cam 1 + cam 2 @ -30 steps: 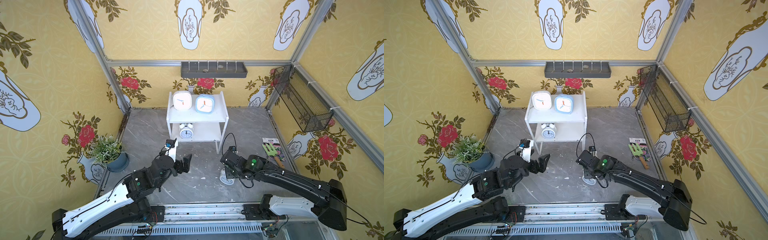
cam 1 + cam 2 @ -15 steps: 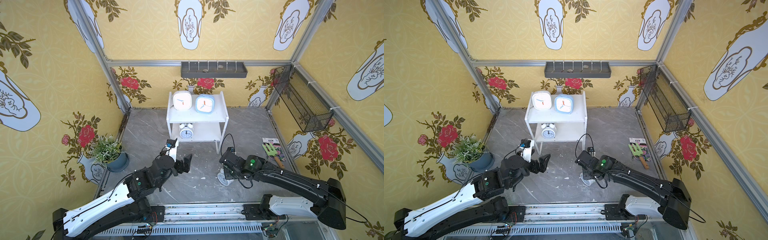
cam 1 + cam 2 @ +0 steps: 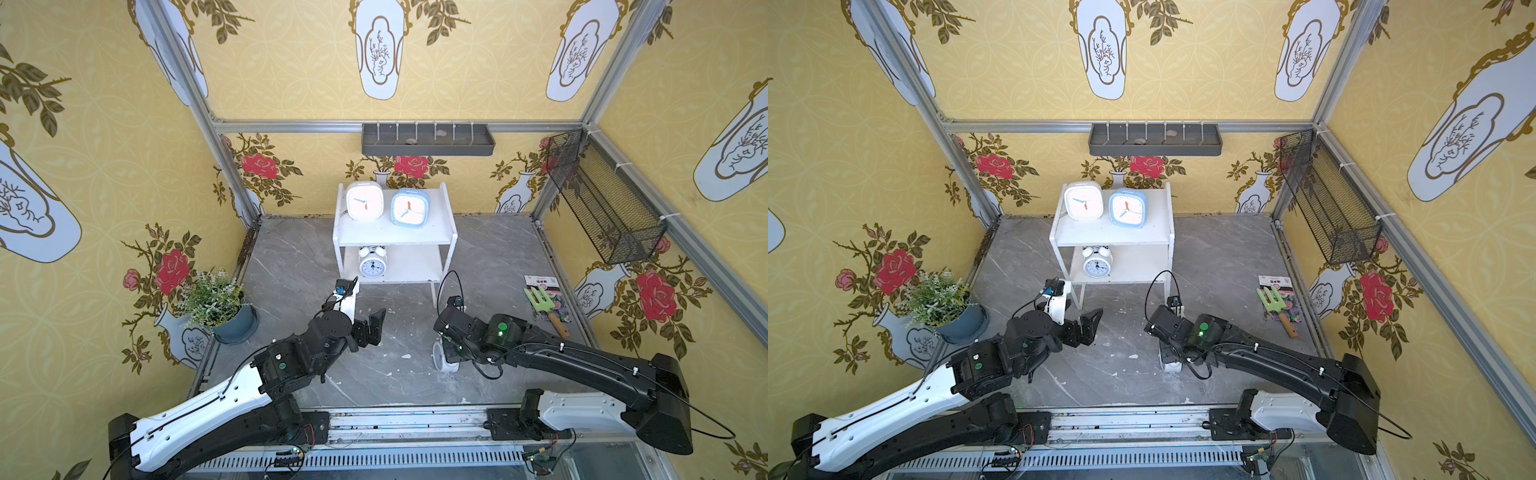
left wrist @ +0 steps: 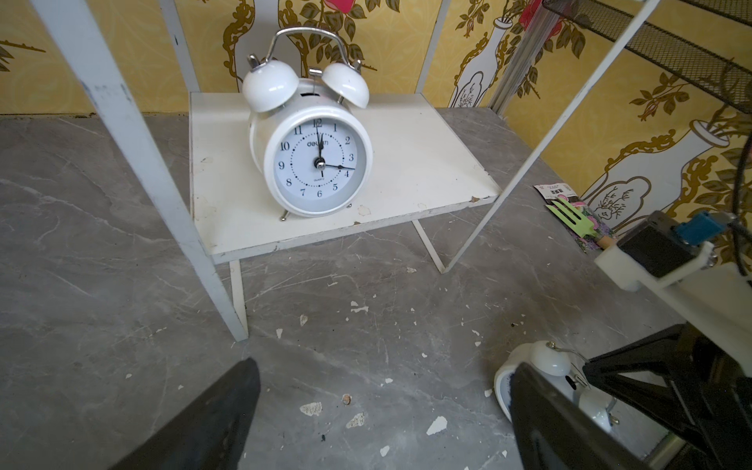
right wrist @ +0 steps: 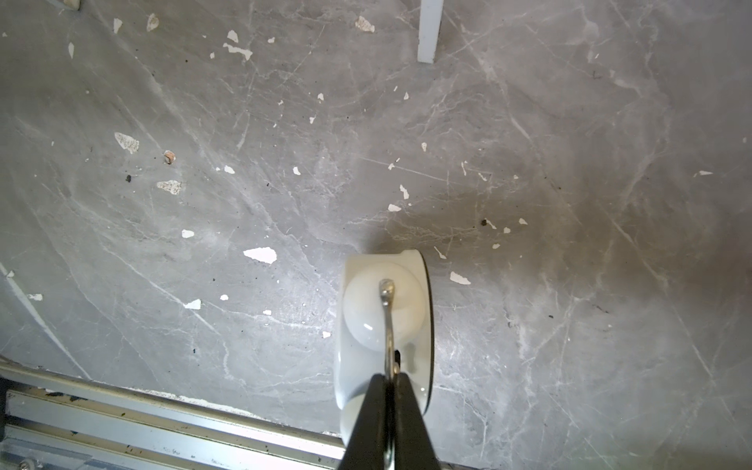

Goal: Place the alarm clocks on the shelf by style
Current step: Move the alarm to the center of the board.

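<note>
1. Fingers (image 5: 368,423), right gripper (image 5: 389,380): we pinch shut on the twin-bell clock (image 5: 366,309) on the floor, taking its wire handle (image 5: 389,321), the slimmest hold.
2. Left gripper (image 4: 382,370): spread wide, empty.
3. Shelf (image 3: 436,237): matching clock (image 3: 372,262) on lower board; ours belongs beside it.

The left arm (image 3: 232,399) reaches low toward the left front leg of the shelf (image 3: 395,237). Its wrist is bent a little. The left gripper (image 3: 371,322) hangs just in front of the shelf and faces the lower board. Its two fingers (image 4: 228,407) are spread wide, with nothing between them.

The right arm (image 3: 582,361) reaches in toward the shelf's right front leg. Its wrist bends down, so the right gripper (image 5: 392,380) points down, a bit in front of the shelf. Its fingers are pinched tight on the thin wire handle (image 5: 388,325) of a clock (image 5: 358,309).
</note>
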Controlling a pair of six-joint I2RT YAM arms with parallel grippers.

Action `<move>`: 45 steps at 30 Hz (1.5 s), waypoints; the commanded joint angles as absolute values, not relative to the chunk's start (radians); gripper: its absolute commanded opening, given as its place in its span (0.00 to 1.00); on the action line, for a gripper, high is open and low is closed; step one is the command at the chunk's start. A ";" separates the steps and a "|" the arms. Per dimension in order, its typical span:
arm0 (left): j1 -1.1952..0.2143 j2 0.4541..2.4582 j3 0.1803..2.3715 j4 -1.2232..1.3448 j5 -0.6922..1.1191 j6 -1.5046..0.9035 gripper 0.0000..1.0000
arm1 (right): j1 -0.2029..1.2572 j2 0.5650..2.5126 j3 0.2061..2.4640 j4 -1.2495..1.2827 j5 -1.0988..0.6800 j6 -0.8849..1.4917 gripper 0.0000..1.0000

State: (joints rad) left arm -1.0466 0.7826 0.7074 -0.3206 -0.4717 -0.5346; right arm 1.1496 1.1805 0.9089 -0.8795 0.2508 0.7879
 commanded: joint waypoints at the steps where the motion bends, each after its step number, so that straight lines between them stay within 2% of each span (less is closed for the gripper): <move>1: -1.046 0.785 0.701 -0.290 -0.474 -0.537 0.99 | 1.164 1.196 0.927 -0.870 0.287 0.798 0.00; 13: -1.044 0.788 0.706 -0.290 -0.477 -0.532 0.99 | 1.210 1.253 1.025 -0.826 0.283 0.661 0.00; 21: -1.043 0.785 0.699 -0.295 -0.479 -0.540 0.99 | 1.209 1.384 1.073 -0.735 0.209 0.536 0.00; 26: -1.043 0.786 0.693 -0.296 -0.476 -0.544 0.99 | 1.205 1.436 1.089 -0.709 0.231 0.517 0.00; 30: -1.043 0.784 0.686 -0.296 -0.475 -0.550 0.99 | 1.185 1.408 1.074 -0.695 0.231 0.526 0.08; 38: -1.042 0.788 0.667 -0.279 -0.472 -0.555 0.99 | 1.173 1.364 1.020 -0.671 0.188 0.552 0.10; 45: -1.041 0.790 0.660 -0.275 -0.471 -0.556 0.99 | 1.173 1.352 1.008 -0.676 0.202 0.575 0.18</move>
State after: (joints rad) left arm -1.0428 0.7895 0.6689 -0.3019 -0.4717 -0.5579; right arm 1.1713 1.3605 1.0096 -0.6952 0.1917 0.5533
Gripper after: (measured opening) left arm 0.991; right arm 0.188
